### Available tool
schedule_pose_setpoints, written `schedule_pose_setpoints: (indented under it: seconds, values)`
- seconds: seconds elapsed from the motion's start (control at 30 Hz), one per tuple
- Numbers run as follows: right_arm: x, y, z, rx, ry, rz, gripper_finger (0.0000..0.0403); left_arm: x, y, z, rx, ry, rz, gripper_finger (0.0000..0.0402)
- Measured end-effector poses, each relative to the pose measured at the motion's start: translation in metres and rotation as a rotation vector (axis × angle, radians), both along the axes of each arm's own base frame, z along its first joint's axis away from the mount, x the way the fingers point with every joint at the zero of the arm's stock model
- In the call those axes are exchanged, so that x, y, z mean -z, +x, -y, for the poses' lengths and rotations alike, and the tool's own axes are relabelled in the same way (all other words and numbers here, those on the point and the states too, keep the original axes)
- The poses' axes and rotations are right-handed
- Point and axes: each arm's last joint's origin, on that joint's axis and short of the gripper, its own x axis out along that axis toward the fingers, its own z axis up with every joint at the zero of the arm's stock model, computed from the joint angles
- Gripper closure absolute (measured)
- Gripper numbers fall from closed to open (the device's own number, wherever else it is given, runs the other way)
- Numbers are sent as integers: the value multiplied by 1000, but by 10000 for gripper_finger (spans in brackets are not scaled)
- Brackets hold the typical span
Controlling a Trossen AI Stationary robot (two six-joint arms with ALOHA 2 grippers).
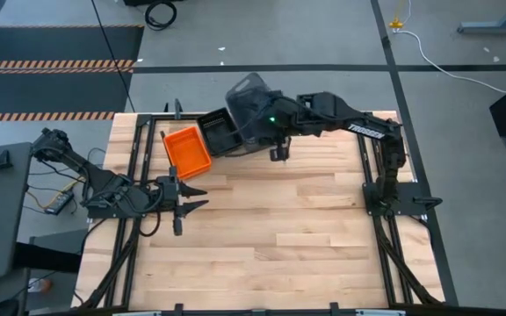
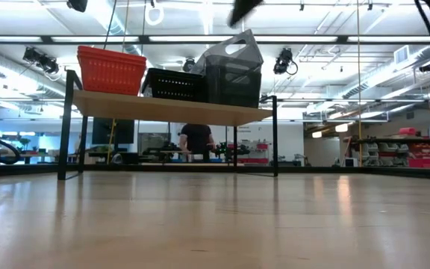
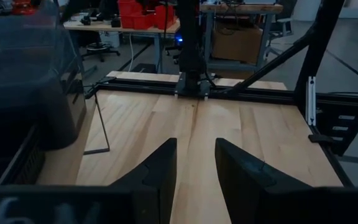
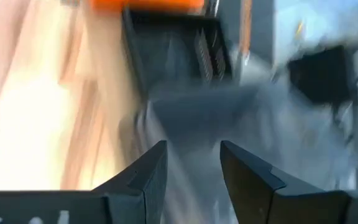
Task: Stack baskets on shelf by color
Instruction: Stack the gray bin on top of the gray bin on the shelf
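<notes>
While the left pincer (image 1: 202,197) waits parted, right pincer (image 4: 192,163) released above grey basket (image 2: 234,66).

The high view is looking straight down; the low view is facing level across the table. Both are showing the shelf (image 2: 170,109) and baskets (image 1: 188,150).

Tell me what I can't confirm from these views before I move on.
- Grey stack: the high view has the right arm across it; the top bin sits tilted in the low view, but how many are nested isn't countable.
- Right wrist view: motion blur, so bin edges below the open right gripper are unreadable.
- Orange basket and black basket: single or stacked, cannot tell.
- Left gripper is open and idle.
</notes>
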Motion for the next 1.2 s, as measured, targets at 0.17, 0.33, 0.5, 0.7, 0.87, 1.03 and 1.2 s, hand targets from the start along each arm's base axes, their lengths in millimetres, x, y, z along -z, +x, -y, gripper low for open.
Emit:
schedule_pose_setpoints:
  seconds: [0.17, 0.33, 0.5, 0.7, 0.87, 1.03, 1.2]
  values:
    - [14, -7, 16, 131, -20, -137, 247, 0, 0, 0, -2, -11, 1, 285]
    - [13, -7, 17, 116, -26, -140, 247, 1, 0, 0, -3, -13, -4, 285]
    - [15, -11, 16, 123, -8, -174, 248, 1, 0, 0, -3, -13, -5, 285]
    - [16, -12, 18, 144, 1, -177, 248, 1, 0, 0, -4, -15, -9, 285]
    - [16, -12, 21, 151, -1, -176, 252, 1, 0, 0, -4, -16, -8, 285]
    - [15, -12, 26, 146, -10, -176, 286, 1, 0, 0, -4, -16, -8, 285]
    - [23, -7, 27, 110, -34, -197, 356, 1, 0, 0, -4, -16, -8, 285]
